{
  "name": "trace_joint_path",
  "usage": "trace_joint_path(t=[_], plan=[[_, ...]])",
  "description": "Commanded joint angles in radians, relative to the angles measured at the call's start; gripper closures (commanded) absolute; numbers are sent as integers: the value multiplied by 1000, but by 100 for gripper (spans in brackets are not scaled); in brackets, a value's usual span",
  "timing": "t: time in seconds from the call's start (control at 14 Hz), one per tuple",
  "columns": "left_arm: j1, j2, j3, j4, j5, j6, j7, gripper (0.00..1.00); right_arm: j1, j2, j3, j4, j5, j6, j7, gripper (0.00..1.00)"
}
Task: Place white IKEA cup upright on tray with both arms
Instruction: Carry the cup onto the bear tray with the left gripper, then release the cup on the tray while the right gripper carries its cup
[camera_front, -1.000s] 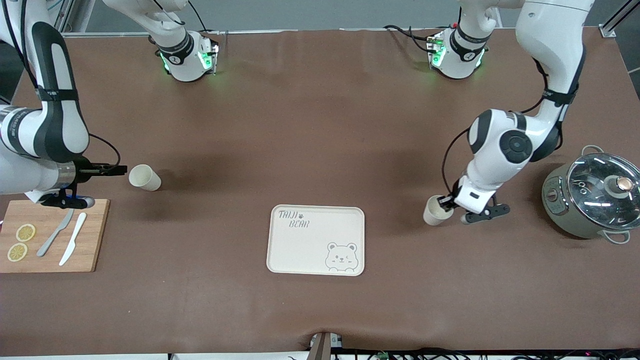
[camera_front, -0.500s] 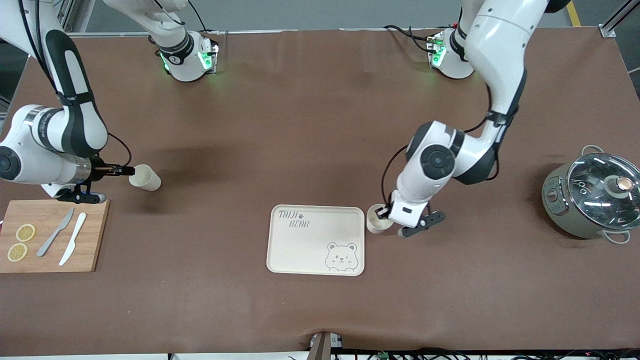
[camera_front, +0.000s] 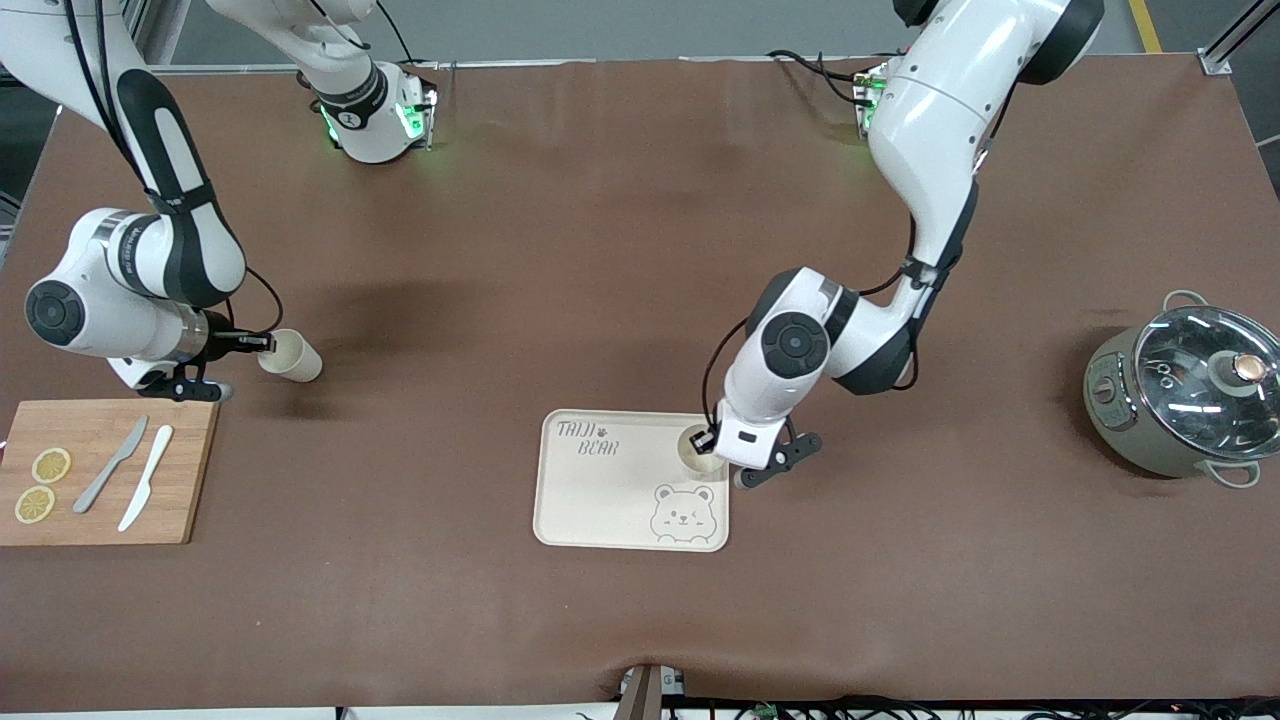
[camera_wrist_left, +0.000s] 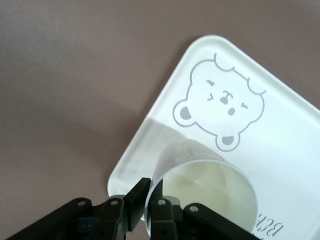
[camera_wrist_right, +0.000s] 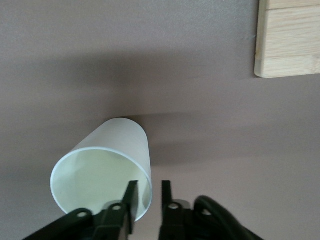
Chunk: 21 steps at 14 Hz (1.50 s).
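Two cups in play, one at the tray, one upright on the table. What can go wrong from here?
1. The left gripper pinches only the rim of its cup, which sits at the tray edge nearest the left arm; a careless release might tip it off.
2. The right gripper straddles the wall of the upright cup, one finger inside; that thin hold could slip or tip the cup.

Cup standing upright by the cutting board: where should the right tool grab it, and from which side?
Take the cup by its rim wall, coming in at the open mouth, which faces the right tool. It stands upright on the table, so the mouth is exposed; one finger inside, the other outside pinches the thin wall. The right wrist view shows the fingers already straddling the rim that way.
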<state>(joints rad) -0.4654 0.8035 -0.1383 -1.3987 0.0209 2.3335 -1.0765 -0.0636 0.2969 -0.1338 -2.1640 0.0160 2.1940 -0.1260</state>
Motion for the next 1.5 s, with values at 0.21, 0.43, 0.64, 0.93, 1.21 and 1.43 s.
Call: trace_joint_path(t=[0.21,0.43,0.64,0.93,1.21,1.43], plan=[[-29,31,22,44,24,-8,-10,0,2,-33,5,33,-2,-45,8,100],[-18,-44,22,47,16,-54,-14,0,31,-30,7,169,10,-222,61,100],[60,-179,20,41,25,-155,-5,0,90,1,7,277,47,-304,172,100],[126,-299,23,40,27,-316,102,0,212,91,7,418,180,-333,400,100],[249,-404,22,40,25,-459,216,0,343,185,7,582,264,-373,662,100],[333,-463,25,38,27,-551,242,0,419,252,5,679,306,-373,810,100]])
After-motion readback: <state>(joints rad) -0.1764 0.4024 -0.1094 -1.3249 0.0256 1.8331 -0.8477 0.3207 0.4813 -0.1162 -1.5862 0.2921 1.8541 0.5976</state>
